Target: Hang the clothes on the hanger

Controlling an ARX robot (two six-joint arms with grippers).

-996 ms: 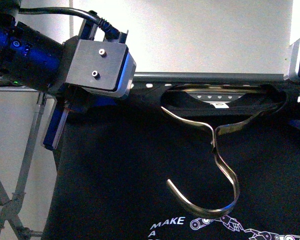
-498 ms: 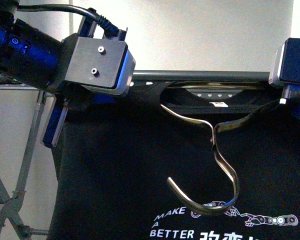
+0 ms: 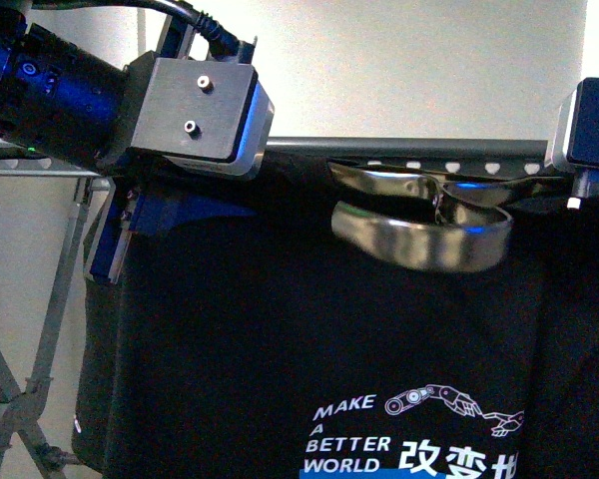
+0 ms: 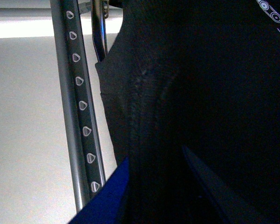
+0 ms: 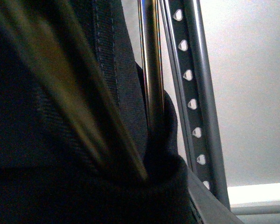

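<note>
The black short-sleeved T-shirt (image 3: 280,329) with the white "MAKE A BETTER WORLD" print hangs spread between the two arms. Its top edge is level with the long heart-punched rail (image 3: 399,147) of the dark-grey metal clothes rack, whose crossed legs (image 3: 20,399) show at 8 o'clock in the front view.

The left gripper (image 4: 154,200) is closed on the cloth at the shirt's shoulder, with fabric pinched between its blue finger and its dark one. Around the right gripper (image 5: 172,191) fabric bunches and blurs, so I cannot tell whether it is clamped or slack.

The brass-coloured hooked coat hanger (image 3: 419,239) sits inside the neckline, with its hook just below the rail (it looks tipped up toward the camera and strongly foreshortened).

What the coming move turns on, as I judge it:
- The rail's long axis runs from 9 to 3 o'clock across the front view.
- The hook lies just under the rail, at 6 o'clock from it.
- The hook is nearer the right arm than the left.
- The hook likely has to rise toward 12 o'clock and pass over the rail, with both shoulders kept level.
</note>
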